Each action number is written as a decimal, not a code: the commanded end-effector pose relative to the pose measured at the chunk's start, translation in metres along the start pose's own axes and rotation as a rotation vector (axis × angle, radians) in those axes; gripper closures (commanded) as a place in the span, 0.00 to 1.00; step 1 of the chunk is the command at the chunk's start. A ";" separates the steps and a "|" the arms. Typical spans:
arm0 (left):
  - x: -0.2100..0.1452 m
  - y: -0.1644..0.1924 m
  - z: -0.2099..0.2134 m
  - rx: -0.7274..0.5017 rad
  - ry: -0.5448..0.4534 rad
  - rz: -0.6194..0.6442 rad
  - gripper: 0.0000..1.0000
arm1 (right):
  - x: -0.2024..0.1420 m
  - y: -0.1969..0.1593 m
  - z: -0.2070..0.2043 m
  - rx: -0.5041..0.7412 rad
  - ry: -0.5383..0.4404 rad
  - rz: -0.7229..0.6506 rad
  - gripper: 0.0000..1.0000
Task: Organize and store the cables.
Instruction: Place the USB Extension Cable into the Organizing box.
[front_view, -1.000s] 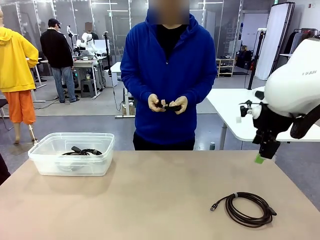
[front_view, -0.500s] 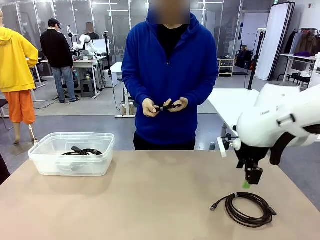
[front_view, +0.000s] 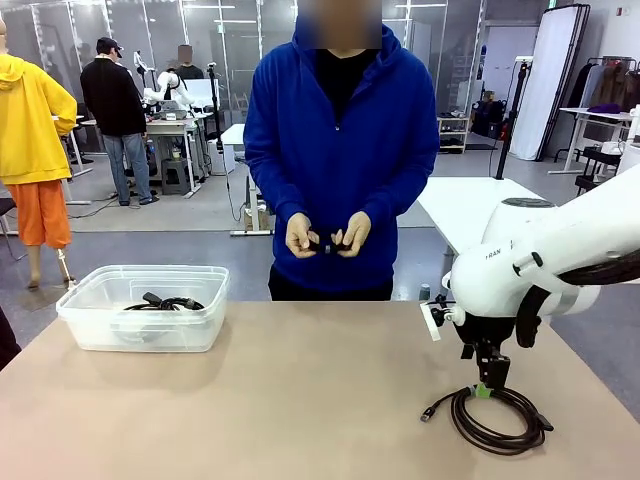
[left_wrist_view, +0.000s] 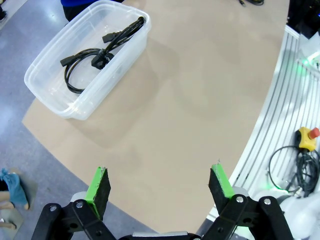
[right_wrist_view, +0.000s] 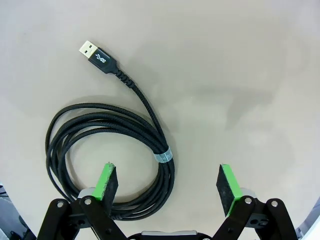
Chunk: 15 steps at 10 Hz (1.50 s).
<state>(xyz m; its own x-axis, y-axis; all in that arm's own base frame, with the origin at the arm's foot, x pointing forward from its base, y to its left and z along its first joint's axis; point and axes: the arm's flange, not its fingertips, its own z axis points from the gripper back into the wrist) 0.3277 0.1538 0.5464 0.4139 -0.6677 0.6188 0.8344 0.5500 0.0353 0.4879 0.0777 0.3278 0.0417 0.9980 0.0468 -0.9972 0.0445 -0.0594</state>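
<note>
A dark-brown coiled cable (front_view: 497, 419) with a USB plug lies on the tan table at the front right. My right gripper (front_view: 483, 389) hangs open just above the coil's far edge. In the right wrist view the coil (right_wrist_view: 100, 118) lies between and beyond the green fingertips (right_wrist_view: 108, 174), its band-tied side within the open right gripper (right_wrist_view: 167, 175) and the plug (right_wrist_view: 95, 54) pointing away. A second black cable (front_view: 166, 302) rests in the clear plastic bin (front_view: 100, 330) at the far left. My left gripper (left_wrist_view: 159, 175) hovers open high above the table, with the bin (left_wrist_view: 116, 70) and its cable (left_wrist_view: 95, 57) ahead.
A person in a blue hoodie stands at the far edge, both hands (front_view: 328, 240) working a small dark item at waist height. A white table (front_view: 470, 205) stands behind on the right. Loose cords and a yellow stop button (left_wrist_view: 306, 137) lie beyond the table's edge.
My right arm has swung down and to the left, from beside the table to just over the coil. The person's hands have dropped slightly.
</note>
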 end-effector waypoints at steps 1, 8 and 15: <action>0.000 0.001 0.002 -0.008 -0.001 -0.005 0.00 | -0.003 -0.009 -0.009 0.020 0.000 0.024 0.00; 0.000 0.001 0.002 -0.008 -0.001 -0.005 0.00 | -0.003 -0.004 -0.030 0.052 0.002 0.016 0.00; 0.000 0.001 0.002 -0.008 -0.001 -0.005 0.00 | -0.005 -0.004 -0.029 0.033 0.002 0.022 0.96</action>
<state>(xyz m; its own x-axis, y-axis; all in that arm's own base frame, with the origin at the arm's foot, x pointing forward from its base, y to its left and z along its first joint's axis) 0.3277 0.1538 0.5464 0.4142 -0.6676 0.6187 0.8343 0.5502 0.0352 0.4912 0.0762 0.3020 0.0372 0.9986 0.0374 -0.9992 0.0377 -0.0137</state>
